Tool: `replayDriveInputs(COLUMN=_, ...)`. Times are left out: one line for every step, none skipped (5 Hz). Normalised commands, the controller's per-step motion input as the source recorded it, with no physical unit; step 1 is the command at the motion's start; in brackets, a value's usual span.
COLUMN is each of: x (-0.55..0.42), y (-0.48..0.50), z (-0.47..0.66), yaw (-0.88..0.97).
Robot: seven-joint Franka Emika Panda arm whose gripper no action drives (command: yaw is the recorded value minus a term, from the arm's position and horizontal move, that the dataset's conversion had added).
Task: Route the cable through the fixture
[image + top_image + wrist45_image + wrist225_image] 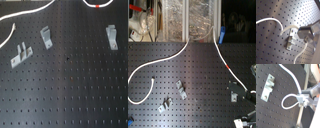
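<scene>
Gripper (303, 101) looks clamped on the cable (293, 79), which loops limply beside it. Cord's thin, light, floppy; best held close to the red band (98, 6). Fixture (112, 38) sits untouched.

The black matt perforated metal bench (65, 95) carries a smooth white plastic-sheathed cable (163, 62) with a red tape band (98, 6) and a dull grey brushed-metal forked fixture (112, 37).

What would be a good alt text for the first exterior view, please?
Three small grey metal brackets stand apart on a black perforated board: the forked fixture, a bent bracket and a low two-post piece. The white cable curves along the far edge.
</scene>
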Motion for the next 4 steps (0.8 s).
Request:
replayDriveInputs(x=-0.009, y=0.001, z=0.17, yaw=-0.96)
replayDriveInputs(x=0.000, y=-0.001, z=0.19, yaw=-0.95)
replayDriveInputs(x=-0.082, y=0.012, z=0.27, yaw=-0.27)
replayDriveInputs(x=-0.234, y=0.020, z=0.27, yaw=-0.03)
